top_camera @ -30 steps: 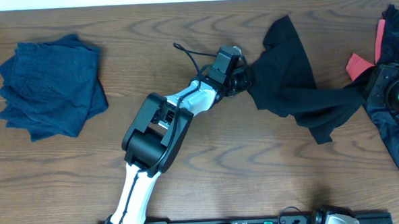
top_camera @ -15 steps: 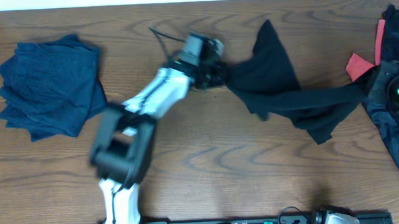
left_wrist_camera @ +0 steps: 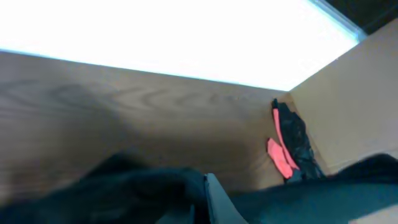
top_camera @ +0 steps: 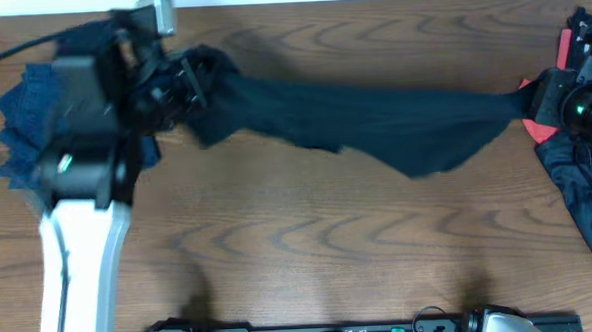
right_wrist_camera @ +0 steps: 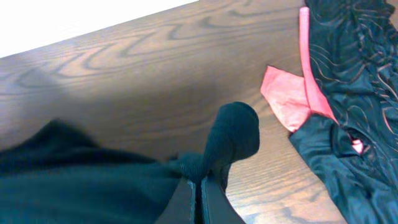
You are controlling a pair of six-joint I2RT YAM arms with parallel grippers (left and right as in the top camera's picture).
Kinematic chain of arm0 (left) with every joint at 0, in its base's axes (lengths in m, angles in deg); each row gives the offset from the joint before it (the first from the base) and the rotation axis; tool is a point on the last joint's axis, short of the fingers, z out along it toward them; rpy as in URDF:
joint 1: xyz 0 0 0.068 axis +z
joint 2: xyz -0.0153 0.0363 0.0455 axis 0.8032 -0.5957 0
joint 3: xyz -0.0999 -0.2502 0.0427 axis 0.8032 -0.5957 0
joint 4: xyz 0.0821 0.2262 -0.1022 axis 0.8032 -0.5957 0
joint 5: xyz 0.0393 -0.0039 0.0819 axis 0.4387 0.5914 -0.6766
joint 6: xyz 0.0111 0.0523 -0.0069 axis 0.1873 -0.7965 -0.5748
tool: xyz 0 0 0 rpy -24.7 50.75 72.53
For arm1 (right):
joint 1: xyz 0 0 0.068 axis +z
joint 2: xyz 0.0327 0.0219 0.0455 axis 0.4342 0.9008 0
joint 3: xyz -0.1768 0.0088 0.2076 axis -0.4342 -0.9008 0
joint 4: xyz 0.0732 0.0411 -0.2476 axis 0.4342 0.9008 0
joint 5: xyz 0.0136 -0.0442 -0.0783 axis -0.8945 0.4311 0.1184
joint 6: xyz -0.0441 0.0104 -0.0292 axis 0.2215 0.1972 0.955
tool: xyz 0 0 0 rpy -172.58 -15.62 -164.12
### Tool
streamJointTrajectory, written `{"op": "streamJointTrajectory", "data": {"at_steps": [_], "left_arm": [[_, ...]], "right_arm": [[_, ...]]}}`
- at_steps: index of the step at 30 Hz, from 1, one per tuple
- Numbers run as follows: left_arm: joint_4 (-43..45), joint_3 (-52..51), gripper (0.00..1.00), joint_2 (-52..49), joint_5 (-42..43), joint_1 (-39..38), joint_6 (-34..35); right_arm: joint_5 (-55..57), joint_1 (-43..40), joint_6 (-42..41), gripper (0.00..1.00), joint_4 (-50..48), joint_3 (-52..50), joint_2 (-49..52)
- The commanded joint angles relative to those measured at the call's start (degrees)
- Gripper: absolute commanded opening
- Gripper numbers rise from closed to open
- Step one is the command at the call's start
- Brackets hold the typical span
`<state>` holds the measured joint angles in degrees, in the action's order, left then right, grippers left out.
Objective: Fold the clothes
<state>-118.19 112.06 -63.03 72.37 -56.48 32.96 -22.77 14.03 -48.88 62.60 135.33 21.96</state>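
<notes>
Long black soft fabric garment point(top_camera: 374, 128), stretched between left gripper point(top_camera: 184, 83) and right gripper point(top_camera: 529, 101); one end is pinched in each gripper, over the brown wooden table point(top_camera: 329, 245).

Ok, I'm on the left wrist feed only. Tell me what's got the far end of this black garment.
Observer: The right gripper is pinched shut on the black garment, at its far end.
Operator: Give me the cloth's shape from overhead.
Observer: It spans the table as one long band from the left gripper to the right one, widest in its right half.
Operator: Say what's under my arm.
Observer: A navy blue pile lies at the table's left end, partly covered by the left arm.
</notes>
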Motion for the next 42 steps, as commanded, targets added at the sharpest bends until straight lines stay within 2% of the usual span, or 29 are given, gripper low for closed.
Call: {"op": "streamJointTrajectory", "data": {"at_steps": [1,10,16,21,26,30,34,38,42], "left_arm": [[-2.51,0.63,0.06,7.8,0.17,2.67,-2.97],[-4.17,0.63,0.06,23.37,0.17,7.41,-2.95],[-4.22,0.63,0.06,22.49,0.17,7.5,-2.97],[-4.13,0.63,0.06,14.99,0.17,7.48,-2.93],[-0.31,0.63,0.06,1.66,0.2,7.48,-2.95],[5.97,2.16,0.06,-11.1,0.26,7.48,-2.95],[13.05,7.89,0.06,-21.29,3.37,7.5,-4.04],[21.05,15.78,0.06,-25.77,5.99,7.82,-1.92],[22.4,25.51,0.06,-26.03,6.14,8.79,-1.09]], "right_arm": [[-1.11,0.74,-0.42,0.01,-0.33,0.42,-4.28],[-1.14,0.74,-0.44,0.01,-4.55,0.42,-15.72],[-1.14,0.74,-0.44,0.01,-6.19,0.42,-17.09],[-1.11,0.74,-0.44,0.01,-7.34,0.42,-11.65],[-1.18,0.98,-0.44,0.01,-11.65,0.42,-0.15],[-1.44,1.25,0.2,0.01,-21.68,0.42,11.5],[-6.54,1.25,-2.08,0.01,-33.73,0.42,20.11],[-7.52,1.22,-9.01,0.01,-43.76,0.42,22.23],[-7.02,1.18,-10.4,0.01,-49.57,1.66,19.74]]}}
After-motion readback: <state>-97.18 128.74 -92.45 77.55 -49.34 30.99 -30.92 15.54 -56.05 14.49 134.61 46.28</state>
